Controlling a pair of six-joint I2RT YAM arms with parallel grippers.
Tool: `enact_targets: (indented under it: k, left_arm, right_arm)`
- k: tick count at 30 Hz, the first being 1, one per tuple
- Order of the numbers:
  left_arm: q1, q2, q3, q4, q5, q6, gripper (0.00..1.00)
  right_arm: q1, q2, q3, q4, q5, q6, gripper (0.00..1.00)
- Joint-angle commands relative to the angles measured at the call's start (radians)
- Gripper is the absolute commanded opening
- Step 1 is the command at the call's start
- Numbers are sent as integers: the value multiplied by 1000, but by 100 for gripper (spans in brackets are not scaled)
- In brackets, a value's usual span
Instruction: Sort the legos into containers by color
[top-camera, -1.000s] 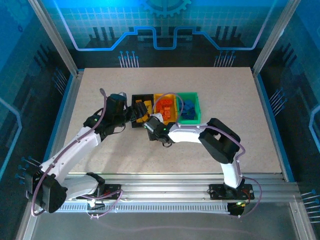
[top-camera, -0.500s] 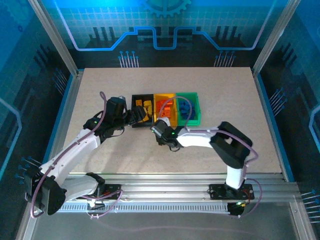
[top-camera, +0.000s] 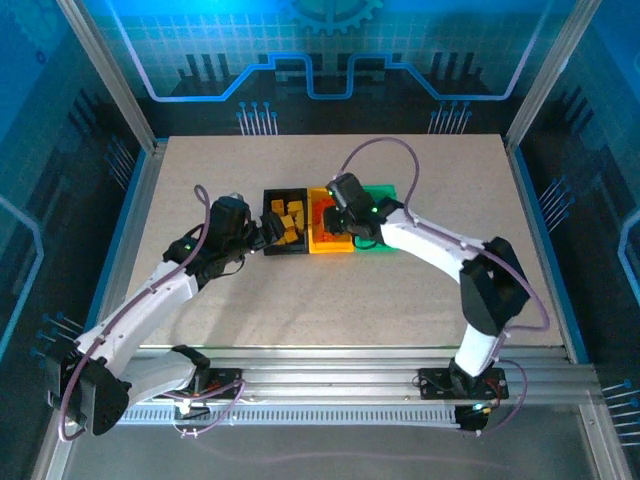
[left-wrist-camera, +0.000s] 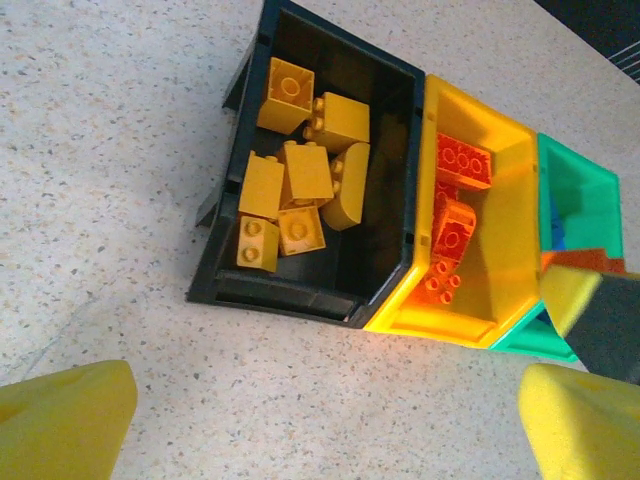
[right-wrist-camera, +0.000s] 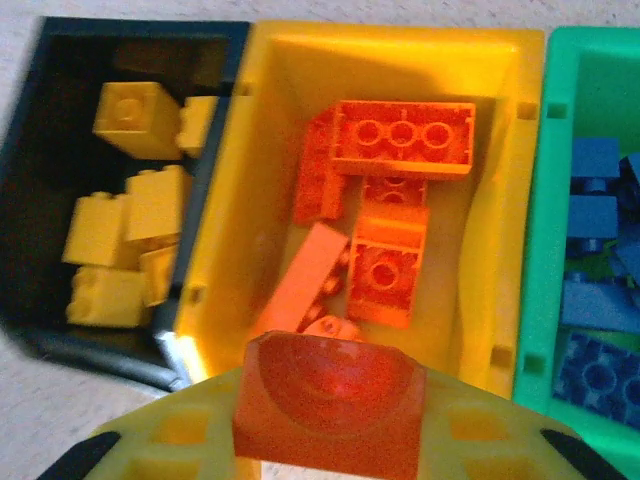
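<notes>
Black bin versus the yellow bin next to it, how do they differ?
The black bin holds yellow bricks; the yellow bin holds orange-red bricks. The black bin ends the row; the yellow bin sits in the middle, against the green bin. The right end effector holds a curved orange-red piece above the yellow bin, not the black bin. Both are open-topped, rectangular and joined.

Bright, even overhead light on the pale table, soft shadows; blue glow on the backdrop. Up close, the orange-red brick blurs, colours oversaturated
</notes>
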Motion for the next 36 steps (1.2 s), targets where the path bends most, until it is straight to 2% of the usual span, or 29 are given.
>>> enact_targets:
  k: [1, 3, 4, 7, 8, 13, 17, 19, 20, 22, 26, 28, 32, 35, 36]
  left_arm:
    - [13, -17, -17, -12, -34, 33, 99]
    - [16, -15, -15, -9, -40, 38, 99]
    - [18, -14, -13, -11, -50, 39, 99]
    - [21, -15, -4, -15, -72, 42, 99]
    - [23, -17, -2, -14, -79, 42, 99]
    - [23, -26, -24, 57, -132, 80, 99]
    - [40, -17, -48, 111, -332, 98, 99]
    - [59, -18, -95, 231, -424, 209, 99]
    - [68, -15, -115, 296, -460, 267, 99]
    - [113, 15, -133, 396, -484, 387, 99]
    - [239, 157, -120, 441, -437, 432, 99]
    - [285, 251, -146, 553, -415, 504, 99]
    - [314, 347, -213, 733, -406, 588, 99]
    - [323, 357, -299, 948, -356, 675, 99]
    - [337, 362, -315, 968, -297, 672, 99]
  right_arm:
    - [-25, 90, 94, -67, -30, -32, 33]
    - [-39, 128, 141, -72, -18, -34, 37]
    - [-48, 141, 161, -77, -16, -32, 43]
    - [-59, 121, 163, -39, -17, -37, 71]
    - [-59, 100, 151, -19, -16, -41, 74]
    - [-67, -109, -3, 122, 25, -31, 80]
    - [-88, -309, -171, 206, 77, -20, 90]
    - [-95, -415, -268, 248, 150, -19, 93]
    - [-98, -459, -317, 276, 179, -25, 98]
    - [-121, -536, -407, 324, 216, -16, 100]
    - [-196, -602, -441, 235, 208, 53, 100]
    - [-232, -620, -455, 213, 183, 67, 100]
    - [-308, -669, -485, 172, 153, 101, 99]
    - [-377, -733, -546, 178, 138, 118, 100]
    - [-401, -761, -583, 208, 127, 106, 100]
